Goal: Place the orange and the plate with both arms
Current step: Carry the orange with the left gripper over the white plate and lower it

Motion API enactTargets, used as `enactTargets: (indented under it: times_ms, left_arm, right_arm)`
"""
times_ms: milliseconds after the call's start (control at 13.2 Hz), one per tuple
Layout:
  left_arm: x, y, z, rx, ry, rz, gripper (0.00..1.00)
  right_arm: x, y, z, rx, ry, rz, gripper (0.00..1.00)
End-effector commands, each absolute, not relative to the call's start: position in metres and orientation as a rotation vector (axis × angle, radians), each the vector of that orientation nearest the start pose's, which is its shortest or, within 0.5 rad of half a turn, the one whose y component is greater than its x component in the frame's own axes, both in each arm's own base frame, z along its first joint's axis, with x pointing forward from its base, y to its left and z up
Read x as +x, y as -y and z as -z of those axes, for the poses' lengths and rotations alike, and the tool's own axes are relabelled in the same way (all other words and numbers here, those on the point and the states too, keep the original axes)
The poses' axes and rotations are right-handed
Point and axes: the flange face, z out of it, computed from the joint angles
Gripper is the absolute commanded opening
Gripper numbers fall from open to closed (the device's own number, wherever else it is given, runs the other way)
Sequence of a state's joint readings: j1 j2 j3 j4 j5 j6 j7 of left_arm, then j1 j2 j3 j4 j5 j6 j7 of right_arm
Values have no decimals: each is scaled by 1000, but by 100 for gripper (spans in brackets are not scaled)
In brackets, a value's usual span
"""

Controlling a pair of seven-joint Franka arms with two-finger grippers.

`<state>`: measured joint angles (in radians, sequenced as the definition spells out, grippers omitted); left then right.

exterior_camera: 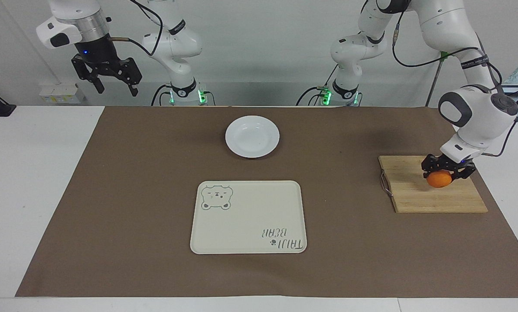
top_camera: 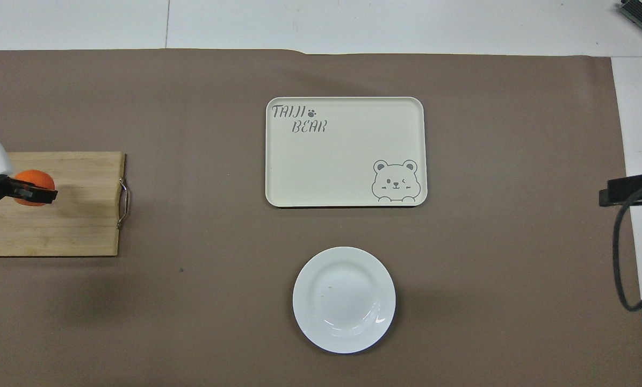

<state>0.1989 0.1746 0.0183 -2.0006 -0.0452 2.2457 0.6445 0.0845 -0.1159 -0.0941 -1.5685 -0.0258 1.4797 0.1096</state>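
One orange (exterior_camera: 439, 179); one plate (exterior_camera: 252, 136); one tray (exterior_camera: 248, 217); one wooden board (exterior_camera: 432, 190); two arms

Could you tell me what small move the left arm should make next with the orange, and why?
Probably a short straight lift. The left gripper looks shut on the orange, which is just over the cutting board. The plate and tray lie toward the table's middle, so it needs height before carrying. The right gripper waits raised.
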Motion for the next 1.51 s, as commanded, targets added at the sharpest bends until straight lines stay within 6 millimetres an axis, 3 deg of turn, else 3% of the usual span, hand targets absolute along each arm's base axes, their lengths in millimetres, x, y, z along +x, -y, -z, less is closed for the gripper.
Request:
enactTargets:
  times_ms: [0,151,303,454,605,984,1059,1286,1438]
  left_arm:
    - [570,-55,-418,-3069,-805,91,0]
    - [559,-3,-431,-3067,-884,26,0]
    - [541,73,-433,-3064,-957,-103,0]
    - [519,140,-433,-3067,-915,-131,0]
    - [501,194,-435,-3068,-876,-131,0]
    - [434,339,-420,-3100,-780,-24,0]
    - [420,366,-409,-3112,-754,-12,0]
    - [381,433,-382,-3156,-726,78,0]
    - [357,455,-366,-3135,-765,45,0]
  right_arm:
    - [508,16,-682,-3134,-167,28,100]
    - [508,15,-682,-3135,-162,28,100]
    - [508,15,-682,-3135,-162,28,100]
    - [508,15,-682,-3134,-164,28,100]
    - [508,15,-682,-3134,-164,28,100]
    - [508,15,-682,-3135,-162,28,100]
    - [508,16,-682,-3134,-167,28,100]
    - [508,16,-681,-3134,-164,26,100]
    - [508,15,-682,-3135,-162,28,100]
